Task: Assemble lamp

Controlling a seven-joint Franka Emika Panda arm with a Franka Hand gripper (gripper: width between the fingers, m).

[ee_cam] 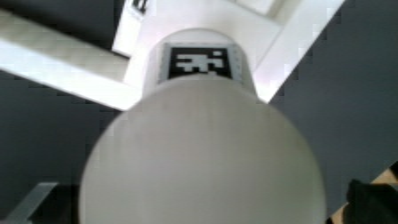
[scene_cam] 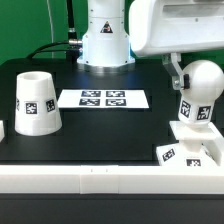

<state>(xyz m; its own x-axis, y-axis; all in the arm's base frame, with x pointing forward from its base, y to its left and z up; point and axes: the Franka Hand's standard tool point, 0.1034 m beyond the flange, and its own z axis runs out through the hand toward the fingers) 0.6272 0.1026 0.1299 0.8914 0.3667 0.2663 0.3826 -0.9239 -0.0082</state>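
The white ball-headed bulb (scene_cam: 203, 88) stands upright on the flat square base (scene_cam: 190, 150) at the exterior view's right, its tag facing front. My gripper (scene_cam: 192, 72) is down around the bulb's round head, with one dark finger (scene_cam: 175, 70) showing beside it. In the wrist view the bulb (ee_cam: 210, 140) fills the middle, its tag and the base (ee_cam: 178, 25) beyond it. My gripper (ee_cam: 210, 208) straddles the bulb, and a thin dark gap shows beside one finger (ee_cam: 377, 200), so it reads as open. The tapered shade (scene_cam: 36, 103) stands at the left, apart.
The marker board (scene_cam: 103, 98) lies flat in the middle of the black table. The robot's white pedestal (scene_cam: 105, 40) stands at the back centre. A white rail (scene_cam: 100, 180) runs along the table's front edge.
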